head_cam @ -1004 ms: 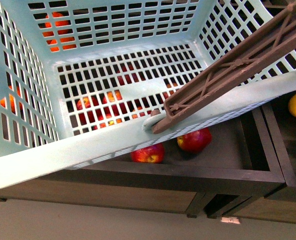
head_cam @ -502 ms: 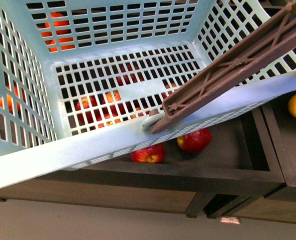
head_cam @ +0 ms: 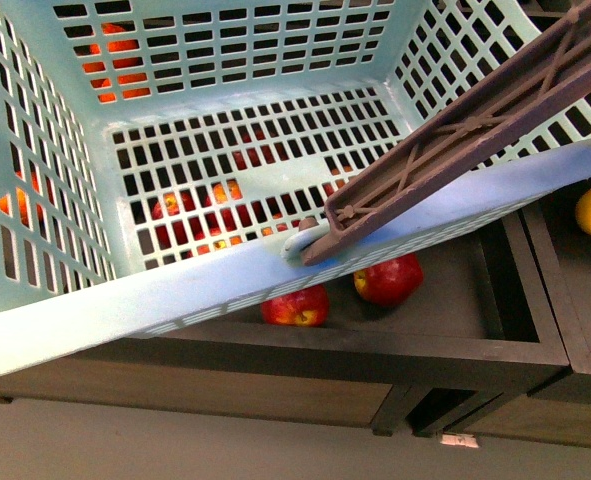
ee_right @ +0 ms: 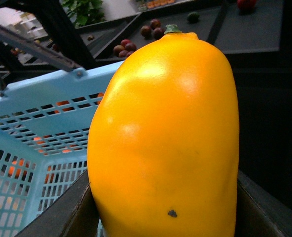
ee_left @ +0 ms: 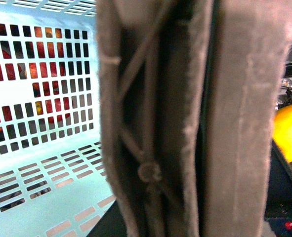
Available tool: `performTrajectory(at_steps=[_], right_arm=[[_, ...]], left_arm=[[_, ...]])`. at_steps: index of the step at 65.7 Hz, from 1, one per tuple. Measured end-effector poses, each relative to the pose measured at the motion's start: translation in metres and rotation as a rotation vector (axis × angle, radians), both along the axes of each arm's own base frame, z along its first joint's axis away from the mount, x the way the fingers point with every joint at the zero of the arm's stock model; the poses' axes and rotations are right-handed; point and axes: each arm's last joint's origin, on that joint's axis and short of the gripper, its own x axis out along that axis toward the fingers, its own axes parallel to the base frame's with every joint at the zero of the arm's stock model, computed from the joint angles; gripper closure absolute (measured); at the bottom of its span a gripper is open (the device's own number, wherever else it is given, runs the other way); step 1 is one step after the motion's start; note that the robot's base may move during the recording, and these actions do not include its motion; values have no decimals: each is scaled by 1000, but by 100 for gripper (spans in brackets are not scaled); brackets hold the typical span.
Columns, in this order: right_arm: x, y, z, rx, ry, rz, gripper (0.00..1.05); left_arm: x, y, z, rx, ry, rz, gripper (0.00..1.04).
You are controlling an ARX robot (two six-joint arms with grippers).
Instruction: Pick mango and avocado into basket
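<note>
My right hand (ee_right: 163, 175) is pinching the mango (ee_right: 163, 133): dark fingers (ee_right: 74, 210) press its two flanks and the fruit stands upright between them, small green nub on top. On the front view that mango does not show; the orange-yellow fruit at the far right edge, just beyond the corner of the basket (head_cam: 175, 300) and outside it, is another one. I cannot tell the state of my left hand; its wrist view is filled by the brown handle (head_cam: 475, 130), blurred and very close, and I cannot make out any fingers there.

The basket hangs tilted over a dark wooden bin (head_cam: 375, 350), handle slanting across its right corner. Nothing lies inside it. Its near rim blocks much of the bin, and the slotted walls break up the red and orange fruit behind them, too hidden to count.

I count one mango, the orange-yellow fruit at the right edge, one basket, and two red fruits (head_cam: 388, 278) in plain sight in the bin, just below the rim. The right wrist view shows a small dark green fruit (ee_right: 192, 16) far back, too small to name.
</note>
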Motion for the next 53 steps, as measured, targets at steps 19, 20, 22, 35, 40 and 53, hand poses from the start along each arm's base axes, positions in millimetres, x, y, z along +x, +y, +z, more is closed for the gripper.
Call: performTrajectory(at_steps=[19, 20, 22, 35, 40, 53], right_arm=[[4, 57, 1, -21, 16, 84, 40], [5, 58, 0, -24, 21, 81, 37], [5, 59, -2, -27, 27, 80, 33], [12, 56, -9, -27, 56, -1, 9], [13, 46, -6, -22, 50, -74, 9], [-10, 11, 9, -136, -193, -500, 26]], left_arm=[[0, 0, 0, -2, 1, -2, 91], [0, 0, 0, -2, 2, -2, 91], [0, 0, 0, -2, 2, -2, 91], [0, 0, -1, 2, 2, -12, 91], [0, 0, -1, 2, 8, -4, 91], [1, 0, -1, 8, 2, 3, 91]])
